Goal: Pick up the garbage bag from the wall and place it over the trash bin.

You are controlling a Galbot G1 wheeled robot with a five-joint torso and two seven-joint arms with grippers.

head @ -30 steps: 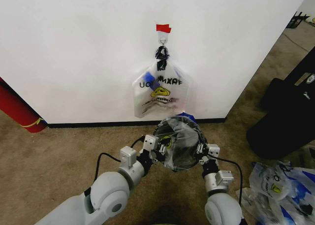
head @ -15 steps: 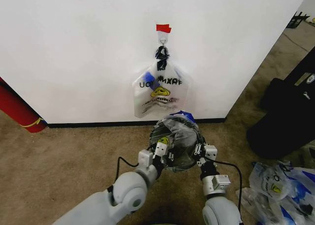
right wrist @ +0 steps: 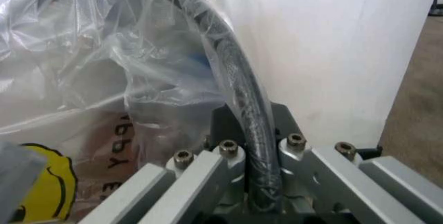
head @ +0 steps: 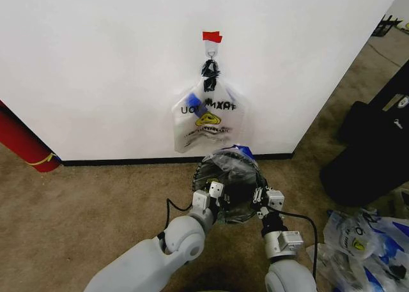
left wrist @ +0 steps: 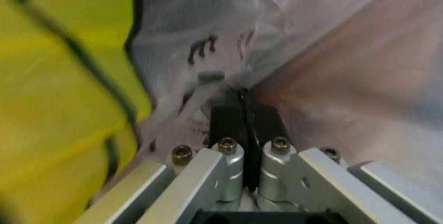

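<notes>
the garbage bag (head: 231,184) is draped over the trash bin (head: 246,210), which stands on the carpet just before the wall (head: 96,62). the left end effector (head: 211,193) is pinched closed on the bag's plastic down inside the bin. the right end effector (head: 263,196) clamps the bag-covered rim on the right. another bag (head: 208,116) hangs from the wall hook (head: 211,51).

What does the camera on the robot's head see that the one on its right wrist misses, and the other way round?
Head view alone: the thin clear plastic bag with a yellow smiley hanging from a small metal hook under red tape, the red cylinder, the left gripper down inside the bin.

Right wrist view alone: the right gripper clamping plastic against the rim, seen close.

Both: the round black wire-mesh bin draped in a clear bag, and the white wall.
</notes>
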